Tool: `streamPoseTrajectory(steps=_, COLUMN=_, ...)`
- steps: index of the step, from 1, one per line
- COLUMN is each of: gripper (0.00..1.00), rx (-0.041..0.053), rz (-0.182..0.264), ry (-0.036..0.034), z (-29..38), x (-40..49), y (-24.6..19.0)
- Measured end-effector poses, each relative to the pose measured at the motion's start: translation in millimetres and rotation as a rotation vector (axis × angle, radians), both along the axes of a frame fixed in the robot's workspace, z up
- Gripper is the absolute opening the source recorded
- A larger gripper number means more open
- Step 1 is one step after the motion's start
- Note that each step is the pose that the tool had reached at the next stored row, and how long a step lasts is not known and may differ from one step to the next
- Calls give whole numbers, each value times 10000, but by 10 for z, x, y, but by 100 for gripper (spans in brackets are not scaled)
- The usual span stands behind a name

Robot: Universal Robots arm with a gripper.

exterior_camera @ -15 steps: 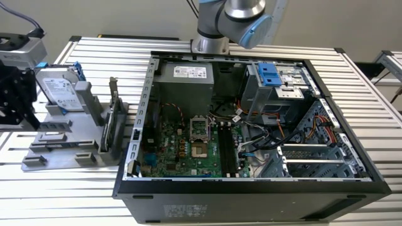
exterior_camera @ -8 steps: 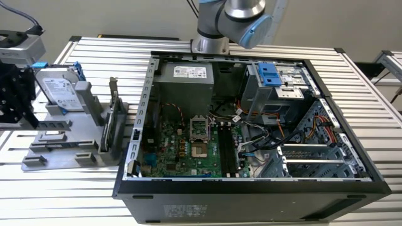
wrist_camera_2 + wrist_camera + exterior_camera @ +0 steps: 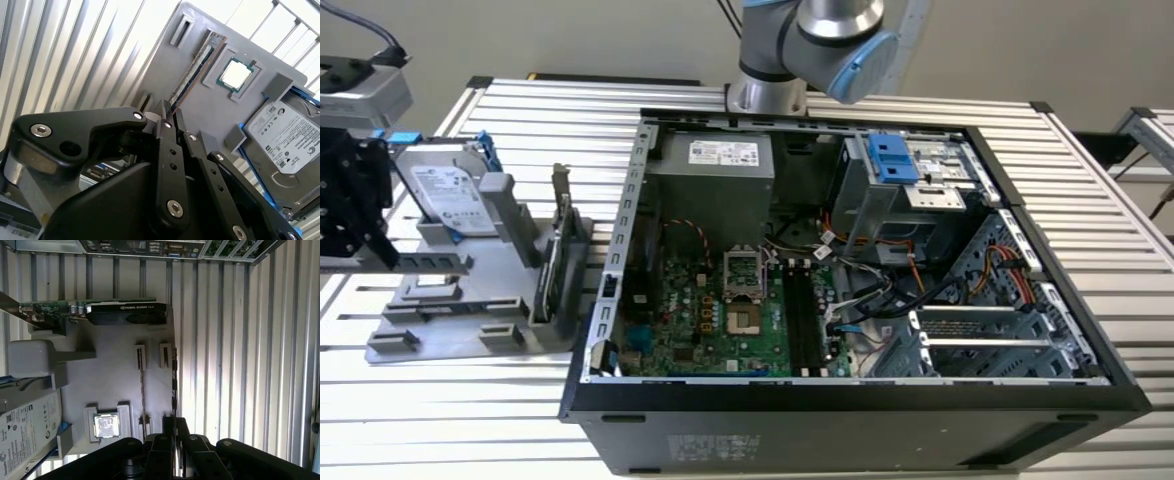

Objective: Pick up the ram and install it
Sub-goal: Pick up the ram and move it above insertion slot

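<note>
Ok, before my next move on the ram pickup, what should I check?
1. Ram standing on edge in its fixture slot: ok.
2. Gripper lined up with the ram's near end, second wrist view: ok.
3. Contact between gripper and ram: cannot tell.
4. Memory slots on the motherboard empty, exterior view: ok, as far as shows.
5. Cables beside those slots clear of them: cannot tell.

Two rams point(image 3: 194, 71), one processor chip point(image 3: 236, 74), one hard drive point(image 3: 290, 140), one expansion card point(image 3: 125, 312), one computer case point(image 3: 854, 425), one holder tray point(image 3: 200, 117).
</note>
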State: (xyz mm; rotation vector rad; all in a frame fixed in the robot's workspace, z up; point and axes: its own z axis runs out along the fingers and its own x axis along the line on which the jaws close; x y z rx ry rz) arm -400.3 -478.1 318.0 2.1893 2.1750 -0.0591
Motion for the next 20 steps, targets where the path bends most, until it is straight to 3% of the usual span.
streamPoseTrajectory(steps=20, gripper=0, rx=0, rz=-270, ry=-1, z=141, x=0, y=0)
